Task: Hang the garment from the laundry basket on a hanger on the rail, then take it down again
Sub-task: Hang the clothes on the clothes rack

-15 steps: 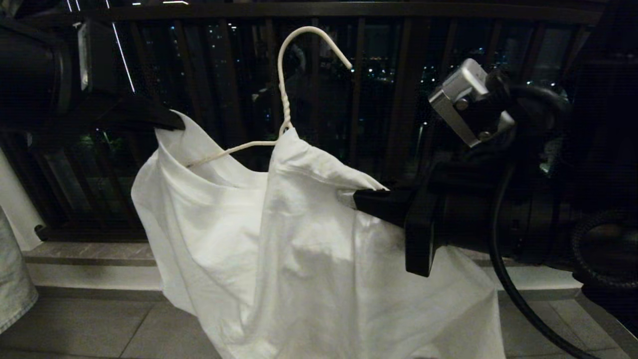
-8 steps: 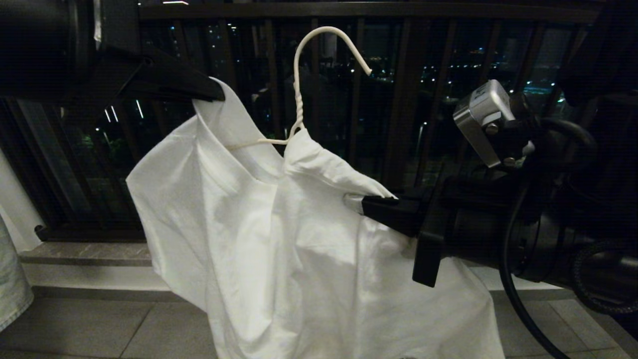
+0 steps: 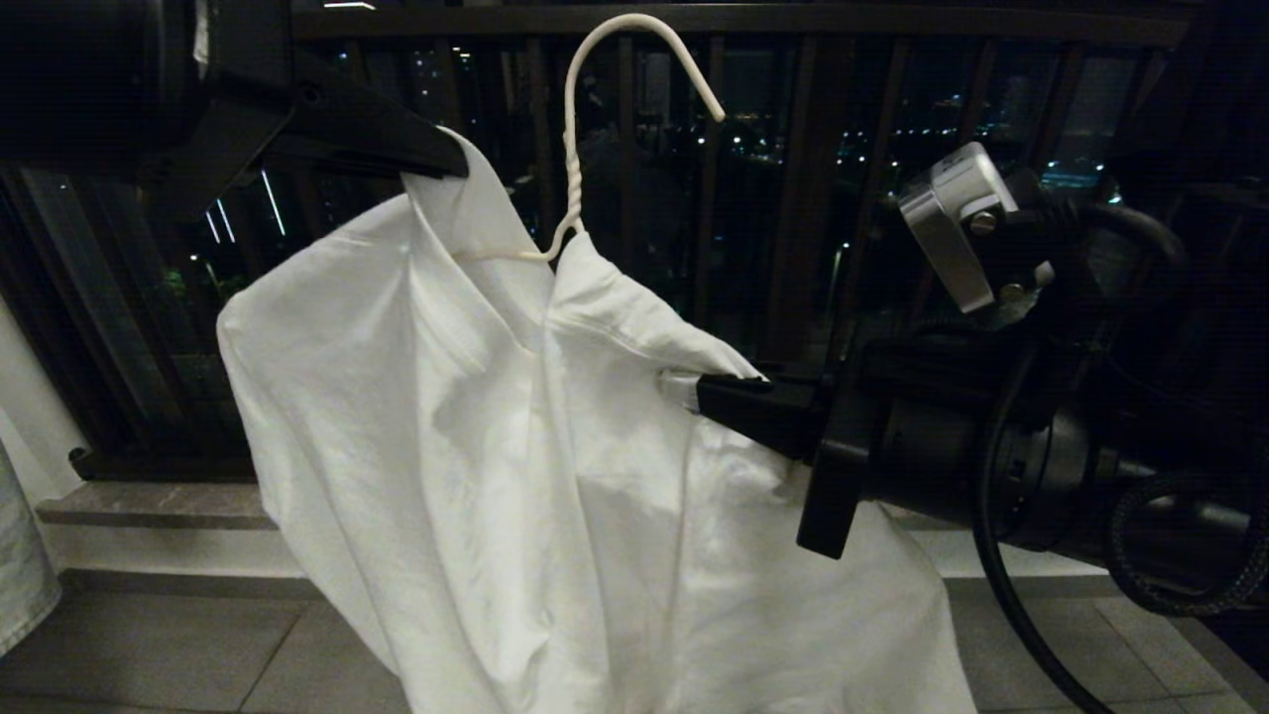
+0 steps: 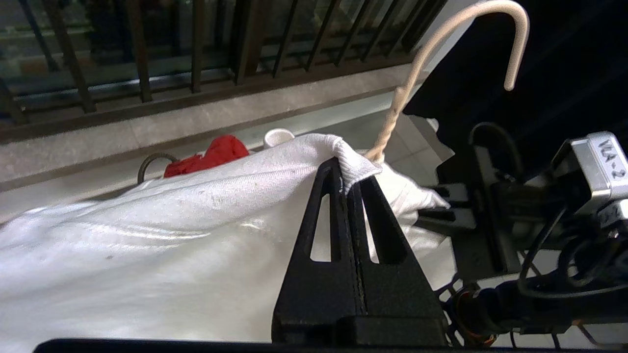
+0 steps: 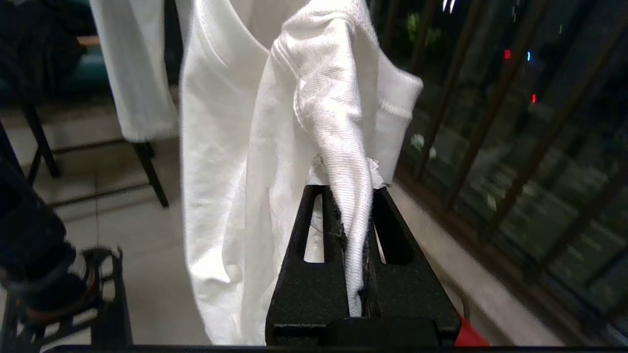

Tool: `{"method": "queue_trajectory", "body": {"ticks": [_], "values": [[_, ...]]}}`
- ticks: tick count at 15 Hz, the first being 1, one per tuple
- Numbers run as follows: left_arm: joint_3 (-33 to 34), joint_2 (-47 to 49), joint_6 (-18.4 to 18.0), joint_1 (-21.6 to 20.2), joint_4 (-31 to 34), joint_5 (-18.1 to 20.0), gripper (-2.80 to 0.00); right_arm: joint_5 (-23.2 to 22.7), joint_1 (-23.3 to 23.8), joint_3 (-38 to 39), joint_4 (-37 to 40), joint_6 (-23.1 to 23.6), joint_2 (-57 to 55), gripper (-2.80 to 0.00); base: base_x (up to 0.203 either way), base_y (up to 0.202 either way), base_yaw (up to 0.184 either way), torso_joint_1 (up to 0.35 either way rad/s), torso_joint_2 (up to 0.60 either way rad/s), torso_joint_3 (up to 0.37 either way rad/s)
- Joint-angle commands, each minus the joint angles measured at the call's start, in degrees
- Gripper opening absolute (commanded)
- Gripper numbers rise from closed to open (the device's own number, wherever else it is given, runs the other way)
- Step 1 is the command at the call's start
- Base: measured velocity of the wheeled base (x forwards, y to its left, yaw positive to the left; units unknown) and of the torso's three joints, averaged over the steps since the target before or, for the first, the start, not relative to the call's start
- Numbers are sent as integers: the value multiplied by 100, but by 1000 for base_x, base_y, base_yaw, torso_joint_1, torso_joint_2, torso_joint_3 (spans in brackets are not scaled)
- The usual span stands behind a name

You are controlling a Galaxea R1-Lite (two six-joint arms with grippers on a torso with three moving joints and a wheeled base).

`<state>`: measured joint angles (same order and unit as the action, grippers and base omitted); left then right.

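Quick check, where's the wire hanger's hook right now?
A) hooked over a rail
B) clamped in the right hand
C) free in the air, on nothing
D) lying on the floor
C: the white wire hanger has its hook standing up free before the balustrade, while the left hand and right hand are each shut on the white T-shirt.

Dim night scene, slight blur

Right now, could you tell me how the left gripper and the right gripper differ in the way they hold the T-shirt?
The left gripper sits higher, up beside the hanger's twisted neck; the right gripper sits lower, off to the side. The left pinches a ribbed edge of the T-shirt at its very fingertips; the right has a ribbed fold running deep between its fingers. Both are shut on the white cloth, together carrying shirt and hanger in the air.
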<state>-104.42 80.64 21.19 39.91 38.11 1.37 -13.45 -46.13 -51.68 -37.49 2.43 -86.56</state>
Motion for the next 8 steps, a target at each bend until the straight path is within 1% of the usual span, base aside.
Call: {"method": "queue_trajectory", "body": {"ticks": [1,3,5,6,8], "values": [[-87,83,17,-1,30,-5,-280,-2,-35,23,-360,-28,-290,-280,0,0,0,0,0,0],[-87,135,17,104,30,-12,-280,9,-89,26,-654,-67,-431,-280,0,0,0,0,0,0],[-99,218,17,177,4,-25,-280,9,-191,8,-672,-84,-439,-280,0,0,0,0,0,0],[-123,262,12,190,3,-122,-280,9,-212,8,-672,-84,-431,-280,0,0,0,0,0,0],[-216,412,17,261,3,-459,-280,9,-212,-7,-684,-193,-422,-280,0,0,0,0,0,0]]}}
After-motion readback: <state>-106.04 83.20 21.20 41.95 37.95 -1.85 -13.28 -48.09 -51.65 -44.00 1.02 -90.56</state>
